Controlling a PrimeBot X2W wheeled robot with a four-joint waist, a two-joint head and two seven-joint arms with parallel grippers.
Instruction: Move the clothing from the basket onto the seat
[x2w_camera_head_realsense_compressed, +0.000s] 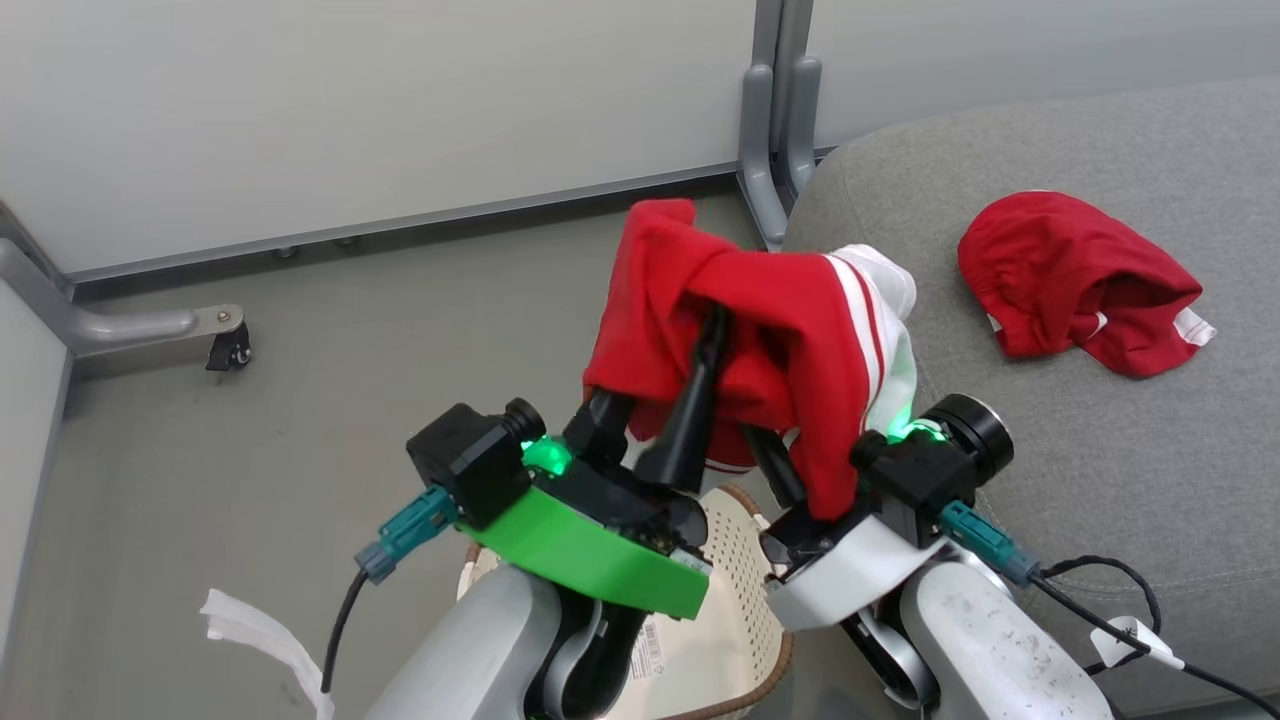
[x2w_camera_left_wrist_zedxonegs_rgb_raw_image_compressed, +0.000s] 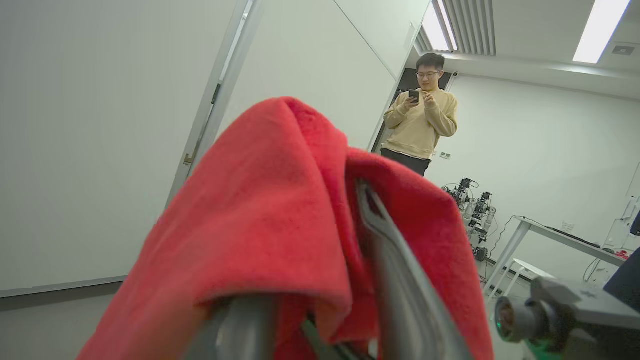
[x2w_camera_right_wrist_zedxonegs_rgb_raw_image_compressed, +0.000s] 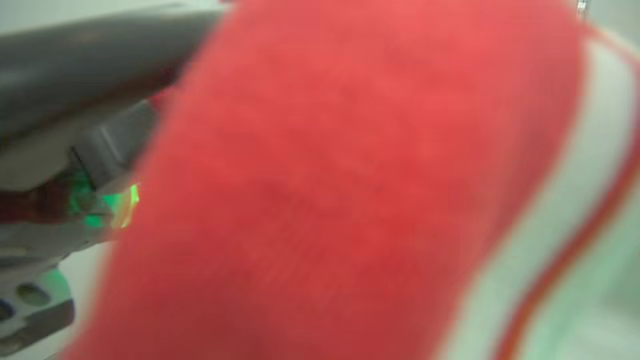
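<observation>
Striped clothing (x2w_camera_head_realsense_compressed: 780, 320) draped over parted left gripper (x2w_camera_head_realsense_compressed: 675, 300) | right gripper (x2w_camera_head_realsense_compressed: 790, 430) pinching it

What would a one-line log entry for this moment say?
striped garment: lifted above basket | left fingers: open, cloth draped | right fingers: shut on it | small garment: on seat

Red garment (x2w_camera_left_wrist_zedxonegs_rgb_raw_image_compressed: 260, 210) drapes over the spread left pincer (x2w_camera_left_wrist_zedxonegs_rgb_raw_image_compressed: 325, 165).

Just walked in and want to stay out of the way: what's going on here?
The robot holds the striped red garment up over the basket, beside the seat. It drapes over the parted left fingers; the right fingers seem shut on it. The smaller red garment already lies on the seat.
</observation>
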